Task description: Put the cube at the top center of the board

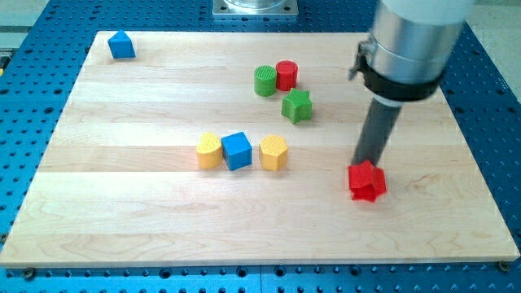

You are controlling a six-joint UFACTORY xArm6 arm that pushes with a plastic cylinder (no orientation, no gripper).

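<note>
Pale wood makes up the board [146,220], which lies on a blue perforated table [496,122]. In the single camera view, the blue cube [237,150] sits a little to the view's left of the board's middle, well below the top edge. It is flanked by two yellow blocks: a rounded yellow block [209,151] just beside it on the view's left, and a six-sided yellow block [273,152] just beside it on the view's right, with a small gap.

Toward the view's top, right of centre, a green cylinder [265,81] and a red cylinder [286,75] stand touching or nearly so, and a green star-shaped block [297,106] lies just below them. A blue block with a peaked top [121,45] rests near the board's top left corner.

At the view's lower right lies a red star-shaped block [366,181]. My tip [363,163] comes down right at the top edge of this red block, seemingly touching it, and is well apart from the blue cube. The arm has no jaws to open or close; it ends only in the dark rod [375,134] under a silver housing [411,41].
</note>
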